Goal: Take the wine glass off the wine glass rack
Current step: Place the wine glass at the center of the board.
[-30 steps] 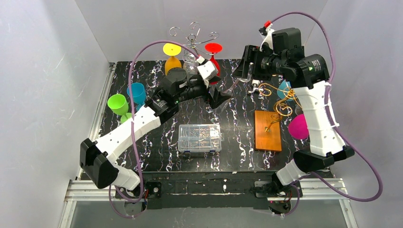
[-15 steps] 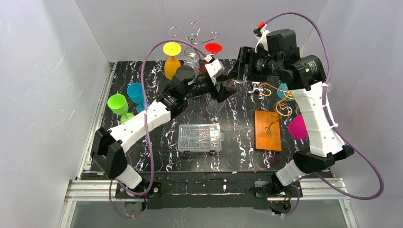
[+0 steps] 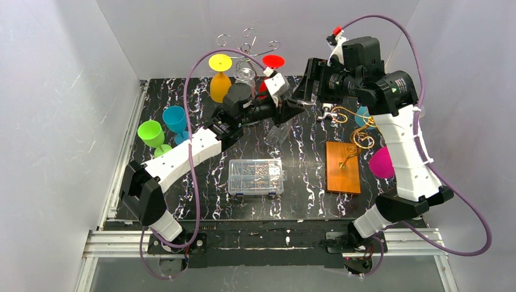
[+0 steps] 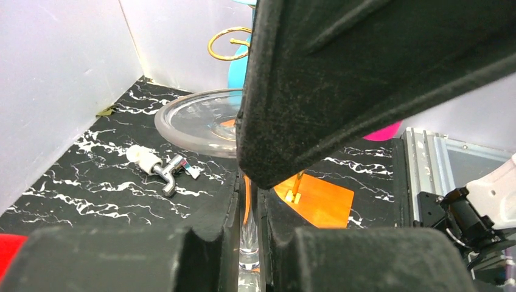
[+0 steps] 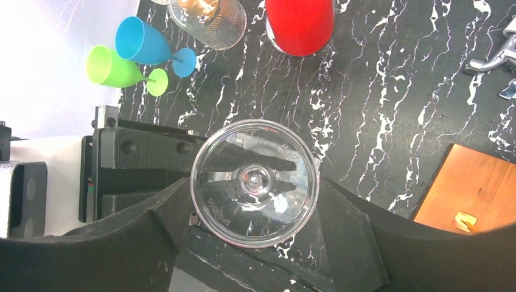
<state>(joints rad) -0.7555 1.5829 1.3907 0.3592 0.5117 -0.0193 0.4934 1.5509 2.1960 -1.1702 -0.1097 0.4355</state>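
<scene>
Wine glass held in the air over the black marbled table, between both arms. The left gripper pinches the thin stem, and the right gripper, fingers set wide, is open around the rim of the clear foot. The bowl is cut off at the bottom of the left wrist view and masked by the foot in the right wrist view; from above, the clear glass is barely discernible.

Embossed lettering rings the wine glass foot, illegible.
</scene>
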